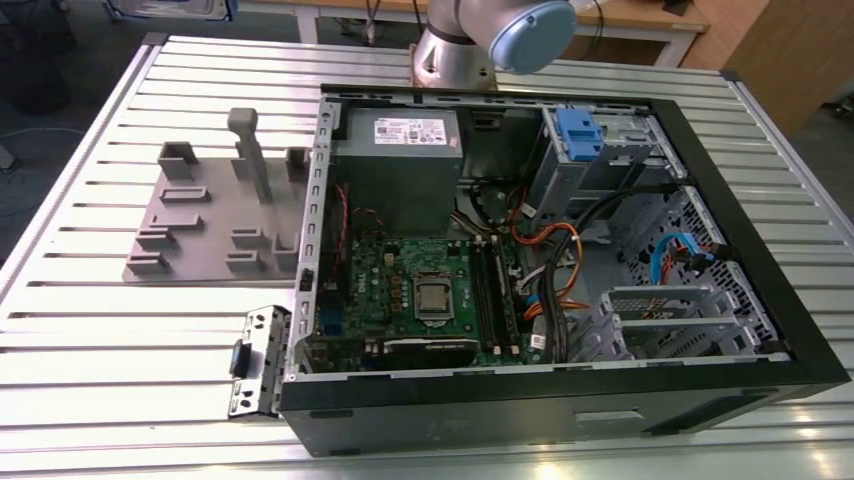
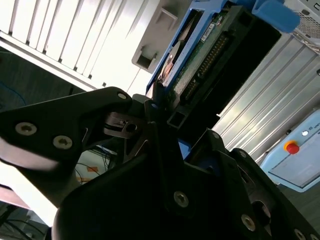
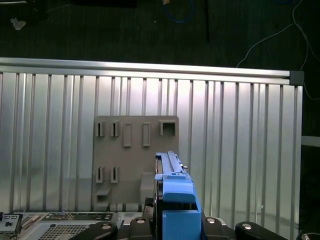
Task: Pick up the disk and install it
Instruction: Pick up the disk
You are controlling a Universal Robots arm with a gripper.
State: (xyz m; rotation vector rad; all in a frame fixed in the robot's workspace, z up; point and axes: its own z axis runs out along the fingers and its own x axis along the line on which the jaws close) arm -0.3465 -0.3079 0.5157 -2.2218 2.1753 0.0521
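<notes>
In both wrist views my gripper (image 2: 172, 122) (image 3: 175, 226) is shut on the disk (image 2: 200, 65) (image 3: 171, 172). The disk stands on edge between the black fingers (image 2: 100, 107), high above the table. In the second wrist view its green circuit board and connector row face the camera, framed by the blue carrier (image 2: 272, 12). The first wrist view shows the disk edge-on with the carrier's blue end (image 3: 178, 197) toward the camera, over the grey fixture plate (image 3: 135, 150). The open computer case (image 1: 534, 250), with a blue-fronted drive bay (image 1: 577, 130) at its far right corner, is in the exterior view.
The case holds a grey power-supply box (image 1: 398, 165), a green motherboard (image 1: 414, 290) and loose orange and blue cables (image 1: 554, 250). The grey fixture plate (image 1: 200, 230) with upright posts lies at the exterior view's left of the case. The arm's base (image 1: 467, 40) stands behind the case on the ribbed metal table (image 1: 80, 330).
</notes>
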